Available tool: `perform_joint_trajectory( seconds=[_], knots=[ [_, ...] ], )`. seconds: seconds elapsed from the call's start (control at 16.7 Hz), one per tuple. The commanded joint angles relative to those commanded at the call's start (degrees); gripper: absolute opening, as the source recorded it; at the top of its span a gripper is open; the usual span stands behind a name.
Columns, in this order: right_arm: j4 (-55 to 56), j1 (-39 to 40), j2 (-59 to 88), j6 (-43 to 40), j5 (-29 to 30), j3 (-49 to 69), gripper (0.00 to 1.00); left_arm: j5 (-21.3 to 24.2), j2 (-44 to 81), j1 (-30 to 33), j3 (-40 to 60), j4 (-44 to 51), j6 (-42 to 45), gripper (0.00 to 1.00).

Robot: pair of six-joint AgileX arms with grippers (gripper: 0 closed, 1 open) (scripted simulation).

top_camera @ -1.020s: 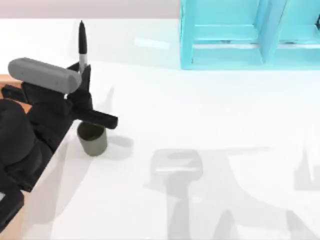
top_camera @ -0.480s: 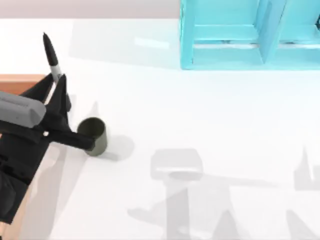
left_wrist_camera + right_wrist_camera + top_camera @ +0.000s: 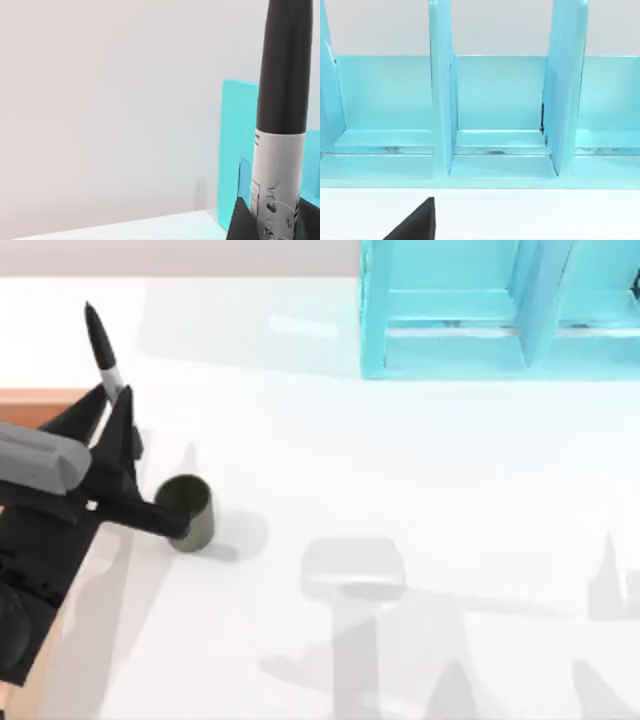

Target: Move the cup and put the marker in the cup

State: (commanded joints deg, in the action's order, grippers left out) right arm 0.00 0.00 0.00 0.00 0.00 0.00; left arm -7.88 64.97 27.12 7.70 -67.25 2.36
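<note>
Marker (image 3: 103,352) held upright, clamped in the left gripper (image 3: 112,412) above the table's (image 3: 400,460) left edge. Cup (image 3: 187,512) stands on the table just right of that gripper. Right gripper's finger (image 3: 415,222) faces the turquoise shelf (image 3: 495,115); jaw state unclear.

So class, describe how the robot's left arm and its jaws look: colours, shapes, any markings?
The left arm is matte black and blocky, carrying a rounded grey capsule-shaped housing on top. The left gripper ends in two black, tapering, pointed jaws. No cables or markings are visible.
</note>
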Motion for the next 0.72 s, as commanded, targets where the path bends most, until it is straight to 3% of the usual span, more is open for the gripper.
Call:
perform_joint_trajectory(
  seconds=[0.48, 0.72],
  knots=[
    [0.0, 0.0, 0.0, 0.0, 0.0, 0.0, 1.0, 1.7, 17.5, -1.6, 5.1, -11.7, -0.3, 0.0],
    [0.0, 0.0, 0.0, 0.0, 0.0, 0.0, 1.0, 1.9, 19.1, -1.8, 5.8, -13.0, -0.3, 0.0]
  ],
)
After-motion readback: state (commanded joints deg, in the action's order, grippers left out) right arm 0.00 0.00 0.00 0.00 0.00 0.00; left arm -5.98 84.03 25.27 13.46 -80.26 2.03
